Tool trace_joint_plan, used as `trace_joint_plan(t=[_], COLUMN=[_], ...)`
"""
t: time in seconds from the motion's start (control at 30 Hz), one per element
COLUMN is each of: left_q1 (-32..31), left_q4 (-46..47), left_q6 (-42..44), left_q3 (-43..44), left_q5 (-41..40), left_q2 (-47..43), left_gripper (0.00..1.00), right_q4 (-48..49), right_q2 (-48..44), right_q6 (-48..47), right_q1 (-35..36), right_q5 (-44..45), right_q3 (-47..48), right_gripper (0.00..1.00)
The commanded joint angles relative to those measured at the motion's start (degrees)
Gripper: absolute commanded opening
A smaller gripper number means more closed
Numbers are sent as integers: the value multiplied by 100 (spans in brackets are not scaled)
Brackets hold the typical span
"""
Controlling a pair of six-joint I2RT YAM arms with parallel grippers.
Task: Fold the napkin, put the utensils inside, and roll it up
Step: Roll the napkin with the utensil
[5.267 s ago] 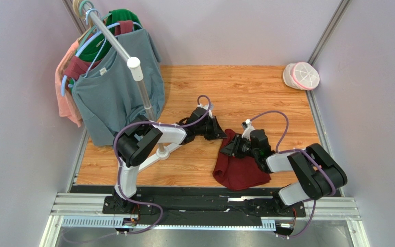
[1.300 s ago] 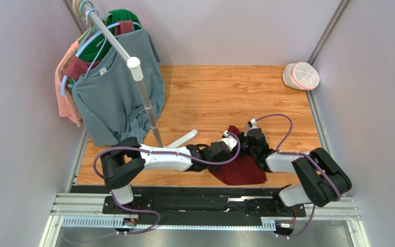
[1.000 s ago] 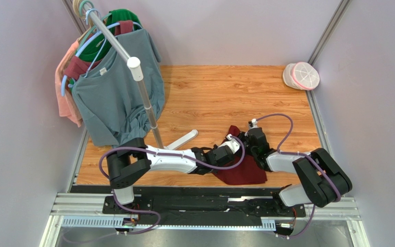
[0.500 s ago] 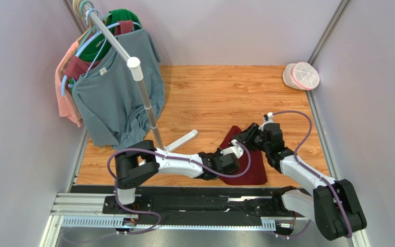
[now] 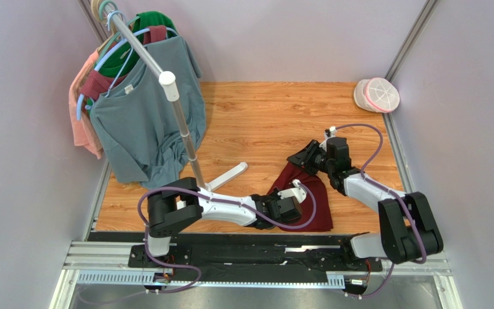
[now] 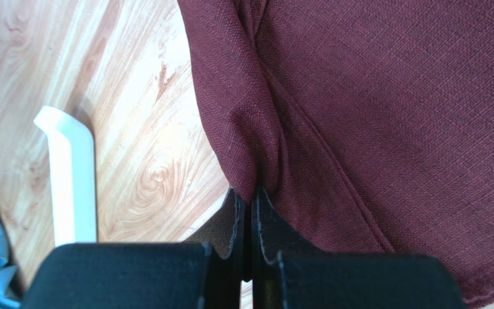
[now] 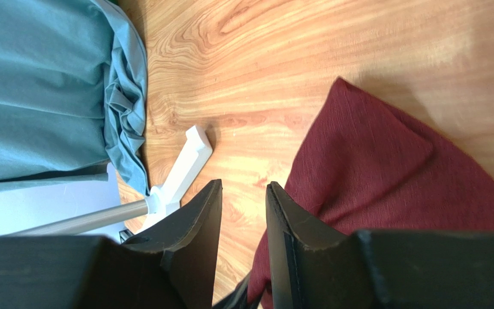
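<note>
The dark red napkin (image 5: 317,193) lies bunched on the wooden table right of centre, its far corner pointing away from the arms. My left gripper (image 5: 286,197) is at the napkin's left edge. In the left wrist view it (image 6: 251,193) is shut on a pinched fold of the napkin (image 6: 391,96). My right gripper (image 5: 296,159) hovers just off the far corner. In the right wrist view it (image 7: 243,187) is open, with bare wood between the fingers and the napkin (image 7: 391,174) beside the right finger. The utensils are out of view.
A clothes rack with a teal shirt (image 5: 140,122) stands at the left. Its white base foot (image 5: 227,175) reaches toward the napkin and also shows in both wrist views (image 6: 72,174) (image 7: 188,161). A pink-and-white container (image 5: 377,94) sits in the far right corner.
My right gripper opened, let go of the napkin and moved toward the far side. My left gripper slid nearer, still pinching the cloth. The napkin lies about as long as before.
</note>
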Motion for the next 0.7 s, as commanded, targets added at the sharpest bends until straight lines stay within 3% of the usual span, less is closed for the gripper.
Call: trace_joint_plan(t=[0.0,0.37,0.67], left_q1=[-151,-503,-679], left_q4=[-392,-558,-655], left_q6=[227,376,420], left_q3=[98,362,538], left_q5=[-100,-293,-205], left_q2=[273,564,748], left_gripper=[0,0,0], right_q4=[667,774,-175], right_q2=[434,830,338], right_q6=[-58,-286,-533], right_q1=[-7,72,90], right_q5=[-339,-419,450], right_q3=[303,145,-154], right_gripper=[34,33,31])
